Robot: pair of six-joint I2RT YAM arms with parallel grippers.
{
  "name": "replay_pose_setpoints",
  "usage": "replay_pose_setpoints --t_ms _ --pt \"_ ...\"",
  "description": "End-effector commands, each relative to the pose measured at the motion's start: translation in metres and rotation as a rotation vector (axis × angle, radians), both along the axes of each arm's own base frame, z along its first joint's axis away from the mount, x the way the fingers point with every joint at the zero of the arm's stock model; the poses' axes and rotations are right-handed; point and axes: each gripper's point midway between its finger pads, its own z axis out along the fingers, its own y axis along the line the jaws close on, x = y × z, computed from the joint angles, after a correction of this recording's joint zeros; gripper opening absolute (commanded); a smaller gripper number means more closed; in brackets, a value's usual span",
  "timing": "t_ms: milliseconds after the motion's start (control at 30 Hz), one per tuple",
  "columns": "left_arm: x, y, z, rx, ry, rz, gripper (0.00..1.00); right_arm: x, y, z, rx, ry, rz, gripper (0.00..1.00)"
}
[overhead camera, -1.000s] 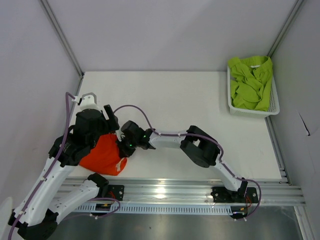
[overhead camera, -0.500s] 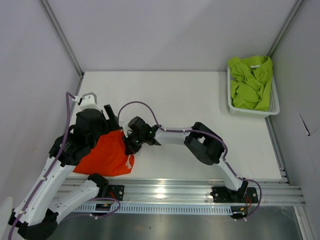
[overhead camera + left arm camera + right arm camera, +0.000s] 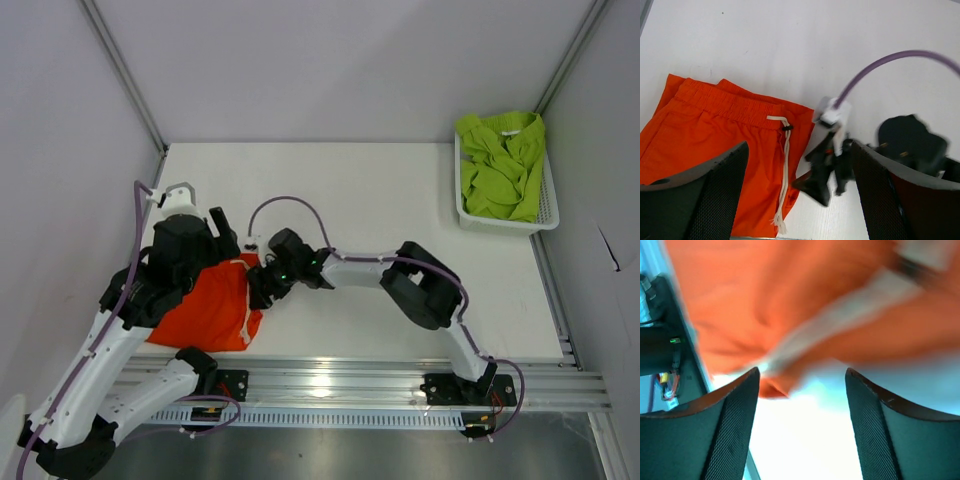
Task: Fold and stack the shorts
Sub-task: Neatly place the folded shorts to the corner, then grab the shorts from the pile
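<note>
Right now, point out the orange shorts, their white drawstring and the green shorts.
orange shorts (image 3: 715, 130), left wrist view, front panel
white drawstring (image 3: 785, 170), left wrist view, hanging cord
green shorts (image 3: 503, 165), top view, bunched middle

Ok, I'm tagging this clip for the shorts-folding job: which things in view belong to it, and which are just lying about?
Part of the job:
- orange shorts, flat on the table by the arms
- green shorts, bunched in the basket

Just there:
- basket
- table

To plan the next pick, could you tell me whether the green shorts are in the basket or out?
In: the lime green shorts lie crumpled inside the white mesh basket.
</note>
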Motion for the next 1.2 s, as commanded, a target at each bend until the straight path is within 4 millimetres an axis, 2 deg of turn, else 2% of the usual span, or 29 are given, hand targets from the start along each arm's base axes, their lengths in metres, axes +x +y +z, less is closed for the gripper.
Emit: replay_pose_setpoints --t_ms 0,67,100,133,167,200,233,267,333,367,433,467,533,567,600,633,667,733,767,800,833,867,900,933,967,1067,1100,1133,1167 --pt "0.005 0.001 0.018 -0.003 -0.045 0.004 0.84 0.062 -0.048 0.045 0.068 -0.001 -0.215 0.72" --pt "0.006 0.000 0.020 -0.010 -0.047 0.000 0.84 0.081 -0.076 0.057 0.042 -0.009 -0.299 0.73" --pt "0.007 -0.001 0.018 -0.009 -0.041 -0.002 0.85 0.089 -0.090 0.078 0.061 -0.040 -0.332 0.73" --pt "0.007 -0.003 0.019 -0.015 -0.045 -0.005 0.85 0.106 -0.112 0.083 0.033 -0.050 -0.391 0.75" --pt "0.008 -0.004 0.015 -0.014 -0.034 -0.008 0.85 0.118 -0.136 0.081 -0.048 -0.083 -0.480 0.83" --pt "0.010 -0.006 0.014 -0.019 -0.032 -0.012 0.85 0.129 -0.152 0.099 -0.064 -0.152 -0.528 0.99" --pt "0.011 -0.009 0.011 -0.027 -0.027 -0.017 0.85 0.144 -0.171 0.108 -0.095 -0.197 -0.590 0.99" --pt "0.012 -0.014 0.007 -0.040 -0.017 -0.036 0.85 0.159 -0.203 0.110 -0.199 -0.265 -0.709 0.99" --pt "0.017 -0.025 0.001 -0.075 -0.006 -0.057 0.85 0.181 -0.238 0.140 -0.237 -0.355 -0.845 0.99" --pt "0.018 -0.034 -0.008 -0.095 0.015 -0.088 0.85 0.198 -0.273 0.145 -0.304 -0.388 -0.961 1.00" --pt "0.027 -0.048 -0.018 -0.140 0.023 -0.107 0.85 0.216 -0.303 0.163 -0.324 -0.422 -1.043 0.99" --pt "0.028 -0.052 -0.028 -0.149 0.040 -0.115 0.85 0.234 -0.336 0.179 -0.343 -0.443 -1.155 0.99" --pt "0.035 -0.063 -0.041 -0.189 0.050 -0.120 0.84 0.249 -0.369 0.190 -0.370 -0.447 -1.257 1.00" --pt "0.037 -0.065 -0.051 -0.195 0.062 -0.118 0.84 0.263 -0.395 0.206 -0.355 -0.453 -1.344 1.00" --pt "0.038 -0.068 -0.061 -0.208 0.075 -0.117 0.84 0.269 -0.409 0.212 -0.341 -0.446 -1.390 0.99" --pt "0.043 -0.072 -0.059 -0.230 0.051 -0.117 0.84 0.276 -0.419 0.210 -0.318 -0.404 -1.441 0.99" --pt "0.045 -0.075 -0.071 -0.230 0.070 -0.117 0.84 0.286 -0.448 0.221 -0.290 -0.391 -1.518 0.97" --pt "0.047 -0.077 -0.087 -0.241 0.087 -0.108 0.84 0.297 -0.470 0.222 -0.260 -0.363 -1.586 0.96" --pt "0.052 -0.081 -0.092 -0.250 0.077 -0.110 0.84 0.304 -0.479 0.215 -0.260 -0.336 -1.621 0.96" --pt "0.053 -0.081 -0.103 -0.248 0.087 -0.107 0.84 0.312 -0.498 0.223 -0.245 -0.340 -1.669 0.95" --pt "0.058 -0.085 -0.102 -0.261 0.068 -0.112 0.84 0.315 -0.506 0.220 -0.260 -0.330 -1.688 0.95" --pt "0.059 -0.085 -0.109 -0.255 0.076 -0.108 0.84 0.324 -0.513 0.206 -0.287 -0.303 -1.697 0.95" --pt "0.061 -0.086 -0.118 -0.244 0.095 -0.106 0.84 0.334 -0.527 0.215 -0.271 -0.310 -1.726 0.95" --pt "0.063 -0.087 -0.123 -0.239 0.101 -0.108 0.84 0.337 -0.533 0.208 -0.294 -0.288 -1.733 0.96" --pt "0.067 -0.089 -0.124 -0.239 0.097 -0.106 0.84 0.347 -0.539 0.185 -0.331 -0.248 -1.739 0.96" --pt "0.075 -0.095 -0.138 -0.220 0.127 -0.111 0.84 0.367 -0.558 0.180 -0.322 -0.227 -1.774 0.96" --pt "0.079 -0.097 -0.144 -0.214 0.135 -0.111 0.84 0.376 -0.558 0.157 -0.346 -0.196 -1.768 0.96" --pt "0.082 -0.098 -0.144 -0.214 0.134 -0.112 0.84 0.385 -0.574 0.163 -0.318 -0.208 -1.790 0.96" --pt "0.085 -0.099 -0.145 -0.212 0.133 -0.110 0.84 0.391 -0.578 0.159 -0.320 -0.211 -1.800 0.96"
